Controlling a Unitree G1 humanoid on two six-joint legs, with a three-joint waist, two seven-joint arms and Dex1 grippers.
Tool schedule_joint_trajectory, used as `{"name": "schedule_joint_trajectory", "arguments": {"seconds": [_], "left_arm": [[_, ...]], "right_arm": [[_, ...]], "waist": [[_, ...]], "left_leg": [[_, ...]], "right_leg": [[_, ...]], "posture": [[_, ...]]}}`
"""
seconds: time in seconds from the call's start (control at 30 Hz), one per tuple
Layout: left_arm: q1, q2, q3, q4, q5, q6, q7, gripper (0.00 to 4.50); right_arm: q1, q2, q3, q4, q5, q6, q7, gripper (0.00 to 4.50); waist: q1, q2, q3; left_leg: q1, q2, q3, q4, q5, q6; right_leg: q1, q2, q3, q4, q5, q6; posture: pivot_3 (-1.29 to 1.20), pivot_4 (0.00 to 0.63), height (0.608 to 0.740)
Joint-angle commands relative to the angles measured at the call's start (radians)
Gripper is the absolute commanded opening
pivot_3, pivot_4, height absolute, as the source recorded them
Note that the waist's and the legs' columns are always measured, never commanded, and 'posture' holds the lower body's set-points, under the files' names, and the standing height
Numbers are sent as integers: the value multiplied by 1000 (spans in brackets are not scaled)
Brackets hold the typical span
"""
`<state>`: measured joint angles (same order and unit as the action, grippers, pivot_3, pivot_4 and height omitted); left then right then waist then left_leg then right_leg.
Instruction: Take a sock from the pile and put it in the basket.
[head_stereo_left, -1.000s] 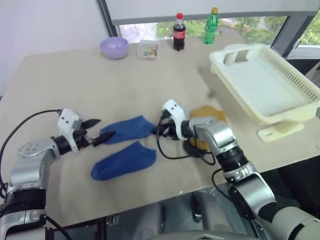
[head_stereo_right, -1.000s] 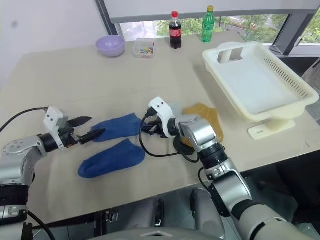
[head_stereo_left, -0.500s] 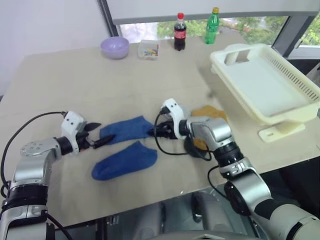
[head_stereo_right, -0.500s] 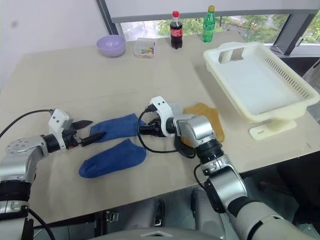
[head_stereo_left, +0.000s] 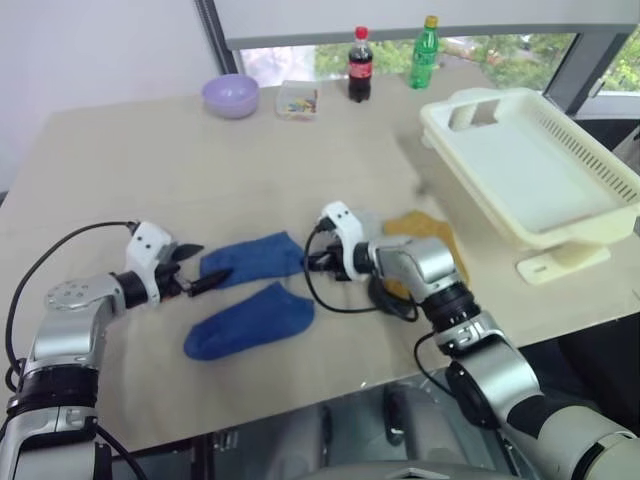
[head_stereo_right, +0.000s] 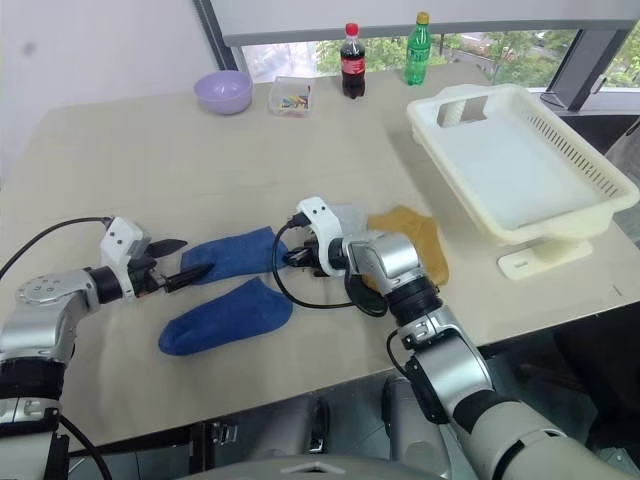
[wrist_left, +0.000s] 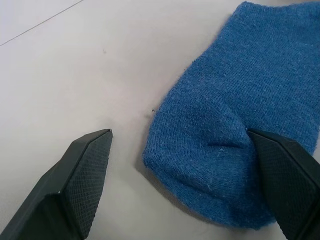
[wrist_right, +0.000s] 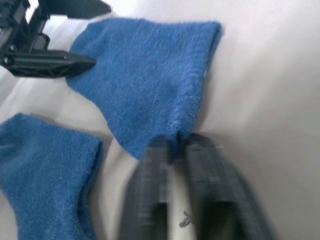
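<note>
— Where's the right pincer (wrist_right: 176, 150)?
— Pinched tight on the edge of the upper blue sock (head_stereo_right: 232, 254), which lies flat on the worktop (head_stereo_right: 300, 160).
— And the left pincer (wrist_left: 180, 165)?
— Spread wide across that sock's other end.
— The basket (head_stereo_right: 515, 160)?
— Far right, well apart.

You have 2 arms of rounded silver-grey shells joined by black rings. Behind the left gripper (head_stereo_left: 196, 268) sits a small white block with dark dots, and a thin black cable arcs back from it along the forearm. The same white block sits behind the right gripper (head_stereo_right: 290, 257), with a black cable looping beneath the wrist. Each gripper has 2 black wedge fingers (wrist_left: 82, 172) with cross-hatched pads.
</note>
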<state>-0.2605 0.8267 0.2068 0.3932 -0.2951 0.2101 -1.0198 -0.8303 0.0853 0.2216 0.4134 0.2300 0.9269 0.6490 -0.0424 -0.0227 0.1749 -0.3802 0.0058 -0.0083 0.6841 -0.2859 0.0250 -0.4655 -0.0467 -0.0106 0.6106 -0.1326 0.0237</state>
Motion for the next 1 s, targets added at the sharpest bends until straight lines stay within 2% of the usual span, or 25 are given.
{"name": "schedule_joint_trajectory", "arguments": {"seconds": [0.03,0.07,0.2,0.33,0.6,0.8,0.9,1.0], "left_arm": [[13,4,-19,17,27,30,15,3964],[15,3,-19,16,24,42,17,3718],[23,-6,-2,-2,-9,92,15,2202],[27,-14,51,-45,-107,220,3,2202],[60,-11,97,-101,-196,359,-3,2202],[70,0,126,-109,-232,356,-41,2202],[81,4,120,-122,-222,358,-29,3068],[83,-9,129,-117,-221,363,2,4456]], "right_arm": [[-9,3,21,-4,-4,-26,3,0],[-8,3,24,-2,-6,-30,3,0],[-8,4,29,1,-8,-37,4,0],[-5,0,40,3,-15,-49,5,0],[0,-1,54,7,-27,-69,8,0],[1,-3,59,10,-31,-79,10,0],[1,-3,62,11,-32,-82,11,0],[1,-4,63,12,-33,-86,12,0]], "waist": [[0,0,0],[-1,0,0],[-1,0,0],[-2,0,0],[-3,0,0],[-3,0,0],[-3,0,0],[-2,0,0]], "left_leg": [[0,0,0,0,0,0],[0,0,0,0,0,0],[1,0,0,0,0,0],[1,0,0,0,0,0],[1,0,0,0,0,0],[0,0,0,0,0,0],[0,0,0,0,0,0],[1,0,0,0,0,0]], "right_leg": [[0,0,0,0,0,0],[0,0,0,0,0,0],[0,0,0,0,0,0],[0,0,0,0,0,0],[0,0,1,0,0,0],[0,0,0,0,0,0],[0,0,0,0,0,0],[0,0,0,0,0,0]], "posture": [[0,150,732],[0,150,732],[0,150,732],[0,150,732],[0,150,732],[0,150,732],[0,150,732],[0,150,732]]}}
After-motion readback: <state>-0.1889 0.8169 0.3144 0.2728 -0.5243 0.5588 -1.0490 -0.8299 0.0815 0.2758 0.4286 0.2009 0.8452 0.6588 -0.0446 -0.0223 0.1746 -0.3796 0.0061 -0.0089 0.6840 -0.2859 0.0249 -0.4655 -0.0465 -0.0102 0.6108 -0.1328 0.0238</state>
